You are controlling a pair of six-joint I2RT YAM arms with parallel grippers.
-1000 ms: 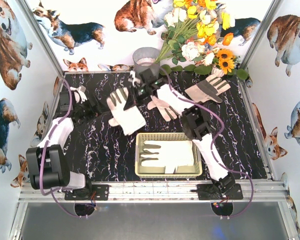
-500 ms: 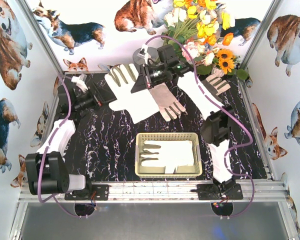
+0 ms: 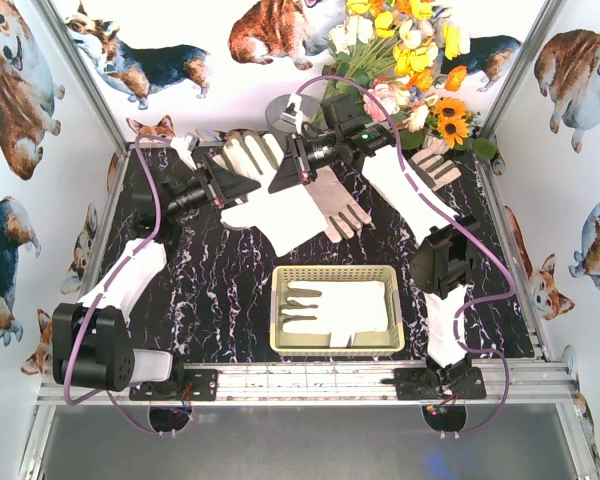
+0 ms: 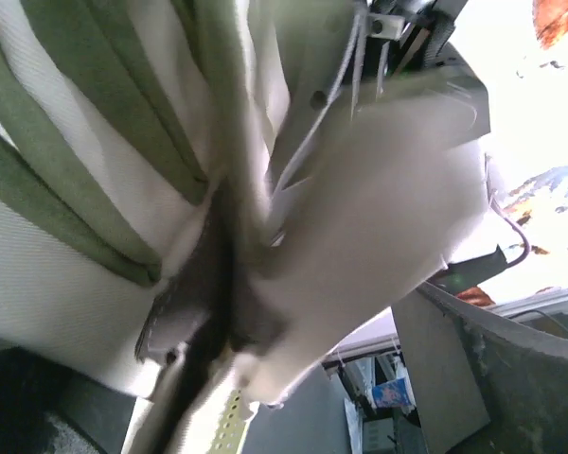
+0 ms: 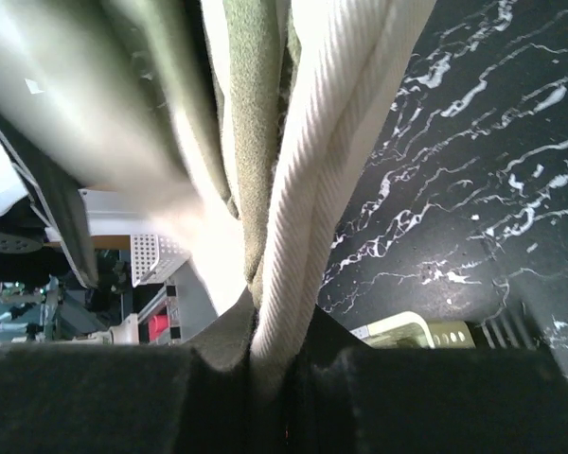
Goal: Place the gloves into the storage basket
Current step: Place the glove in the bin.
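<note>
Glove runs diagonally, fingers far-left, cuff near-right

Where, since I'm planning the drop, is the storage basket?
In the top view, the storage basket sits near the table's front edge, right of centre, just left of the right arm's base, with a white glove lying inside it.

gloves: no lettering could be read.
storage basket: no label could be read.
walls: no text was made out.
</note>
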